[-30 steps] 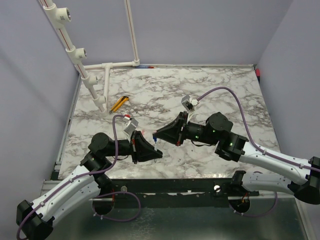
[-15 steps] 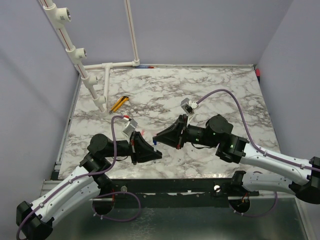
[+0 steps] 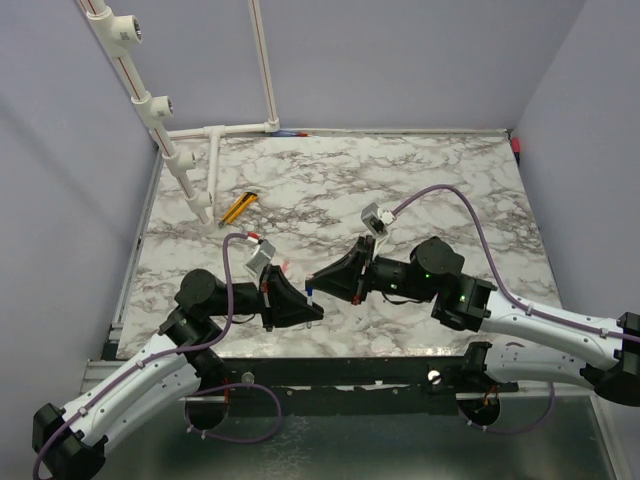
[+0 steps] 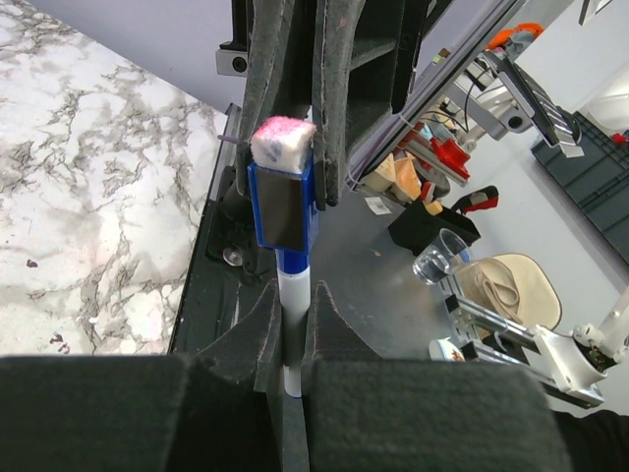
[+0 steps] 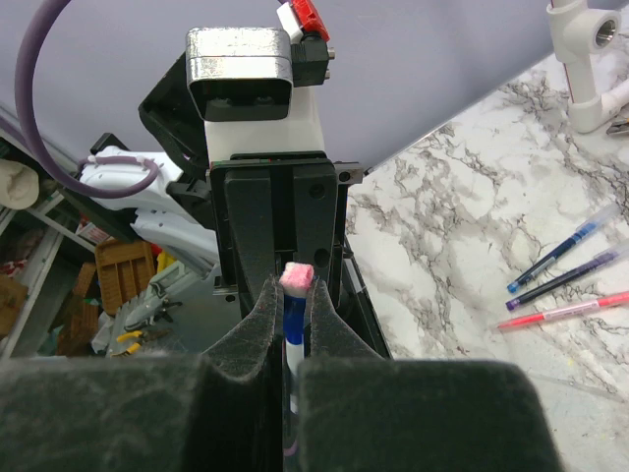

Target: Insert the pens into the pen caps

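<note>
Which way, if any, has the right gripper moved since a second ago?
Yes. The right gripper has shifted toward the table's near edge, closing on the left gripper.

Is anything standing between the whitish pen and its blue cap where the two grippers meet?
Nothing visible does. The blue cap sits directly on the end of the whitish pen, which the left gripper pinches; the right gripper grips the blue part.

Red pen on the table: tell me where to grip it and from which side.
Take the red pen by its barrel, straight from above, jaws astride it: it lies flat on the table, long and thin. The dark blue pen lies close beside it, not touching; their gap looks wider toward the right of the right wrist view, so favour that half.
</note>
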Controlling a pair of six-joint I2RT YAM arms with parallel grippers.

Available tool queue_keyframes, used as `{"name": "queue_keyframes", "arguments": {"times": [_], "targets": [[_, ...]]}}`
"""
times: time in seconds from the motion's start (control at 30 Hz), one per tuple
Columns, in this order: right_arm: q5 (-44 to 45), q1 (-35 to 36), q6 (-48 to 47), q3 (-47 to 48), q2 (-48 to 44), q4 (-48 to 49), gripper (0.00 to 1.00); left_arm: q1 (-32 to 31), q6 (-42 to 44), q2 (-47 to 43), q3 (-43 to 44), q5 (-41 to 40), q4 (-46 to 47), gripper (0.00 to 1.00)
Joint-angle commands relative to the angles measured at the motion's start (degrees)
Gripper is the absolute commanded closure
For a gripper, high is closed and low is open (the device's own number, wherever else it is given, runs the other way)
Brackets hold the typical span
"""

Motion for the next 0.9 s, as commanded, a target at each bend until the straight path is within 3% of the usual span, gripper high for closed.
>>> {"name": "queue_keyframes", "arguments": {"times": [0.0, 0.47, 0.87], "targets": [[0.8, 1.8, -0.1, -0.7, 0.0, -2.2, 0.99, 0.1, 0.1, -0.6, 0.1, -0.8, 2.2, 1.0], [-0.3, 5.4, -1.7, 1.6, -0.5, -13.7, 0.99, 0.1, 3.3, -0.9, 1.5, -2.4, -1.0, 1.0], [-2.5, 8.7, -2.0, 2.2, 1.2, -18.7, 0.99, 0.1, 10.8, 2.6, 9.2, -3.3, -7.5, 1.0]]}}
